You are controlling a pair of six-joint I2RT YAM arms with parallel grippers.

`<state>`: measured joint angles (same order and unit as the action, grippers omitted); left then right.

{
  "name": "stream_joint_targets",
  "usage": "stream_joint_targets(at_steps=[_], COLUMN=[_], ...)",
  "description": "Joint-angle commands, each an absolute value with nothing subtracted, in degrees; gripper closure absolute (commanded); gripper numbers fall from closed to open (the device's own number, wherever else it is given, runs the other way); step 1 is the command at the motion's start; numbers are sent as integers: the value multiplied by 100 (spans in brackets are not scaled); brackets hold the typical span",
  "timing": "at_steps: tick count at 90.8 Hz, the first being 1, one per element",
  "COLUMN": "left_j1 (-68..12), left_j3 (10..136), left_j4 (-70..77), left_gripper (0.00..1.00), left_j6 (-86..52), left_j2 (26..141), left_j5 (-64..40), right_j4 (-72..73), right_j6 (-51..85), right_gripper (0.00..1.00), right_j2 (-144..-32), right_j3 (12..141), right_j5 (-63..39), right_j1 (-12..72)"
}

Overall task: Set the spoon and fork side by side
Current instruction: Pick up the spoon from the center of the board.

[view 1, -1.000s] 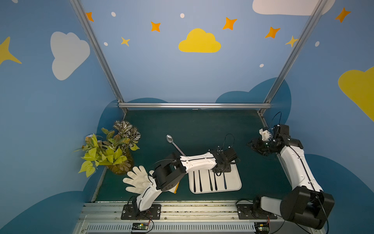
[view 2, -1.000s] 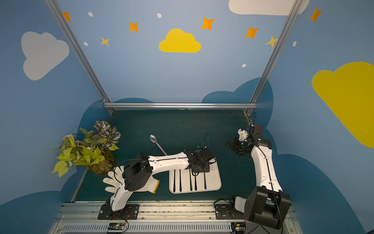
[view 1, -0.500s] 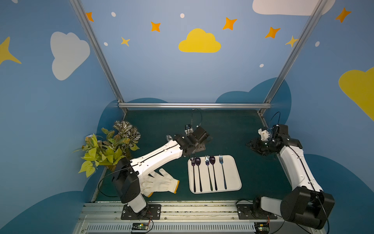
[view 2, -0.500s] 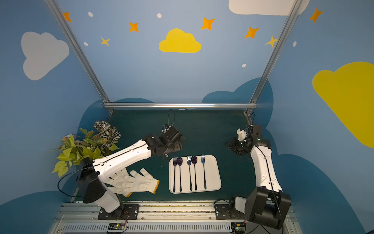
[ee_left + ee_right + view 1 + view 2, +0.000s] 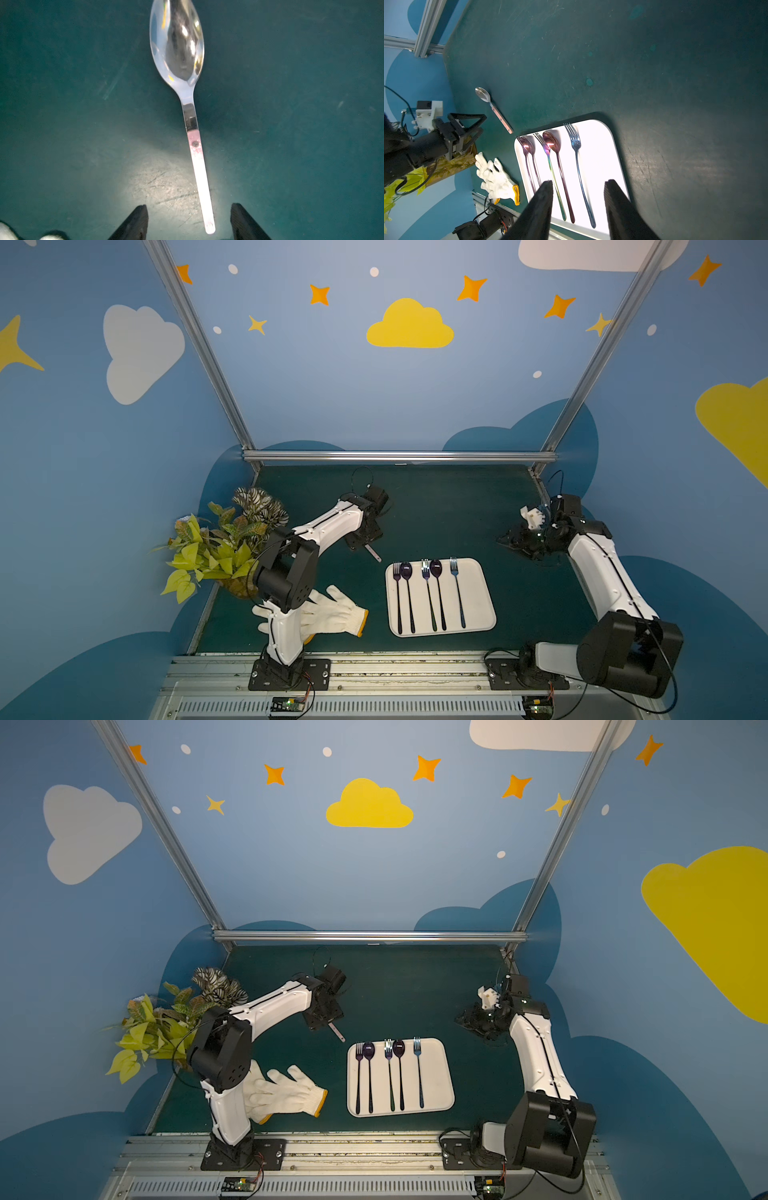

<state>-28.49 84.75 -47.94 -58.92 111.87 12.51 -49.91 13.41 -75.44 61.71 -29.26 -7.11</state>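
A silver spoon [image 5: 195, 145] with a pale pink handle lies on the green mat, left of the white tray [image 5: 478, 605]. My left gripper [image 5: 189, 220] hangs open just above its handle end, whose tip lies between the fingers [image 5: 133, 224], untouched. In both top views only the handle tip [image 5: 374, 552] [image 5: 337, 1033] shows past the left gripper [image 5: 363, 537] [image 5: 324, 1016]. On the tray lie two fork-and-spoon pairs and a lone blue fork [image 5: 457, 593] [image 5: 579, 166]. My right gripper [image 5: 577, 193] [image 5: 509, 539] stands open and empty over the mat's right side.
A white work glove [image 5: 332, 614] with a yellow cuff lies near the front, beside the left arm's base. A potted plant [image 5: 220, 547] stands at the mat's left edge. A metal rail [image 5: 399, 456] bounds the back.
My left arm has swung from above the tray to the back left and now hangs over the silver spoon's handle. The right arm has barely moved.
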Motion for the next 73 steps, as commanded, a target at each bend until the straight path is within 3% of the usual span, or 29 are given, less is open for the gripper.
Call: stream_joint_targets(at_steps=[1, 57, 65, 73], left_j1=[-2801, -2501, -2496, -2500], left_j3=[8778, 9051, 8995, 8871], left_j4=[-4975, -4623, -4554, -4474], left_gripper=[37, 53, 59, 74], left_j6=[-5991, -5875, -5876, -5879], left_j2=[11479, 12370, 12382, 12325], left_j5=[1071, 902, 886, 900], right_j4=[-5133, -5128, -5144, -5160], right_j6=[1229, 1180, 1181, 1195], right_gripper=[55, 57, 57, 57], right_j2=[-7609, -7985, -8021, -8057], right_j3=[6345, 6380, 6410, 6452], right_j5=[-3009, -3014, -3013, -3003], right_j1=[-677, -686, -686, -699])
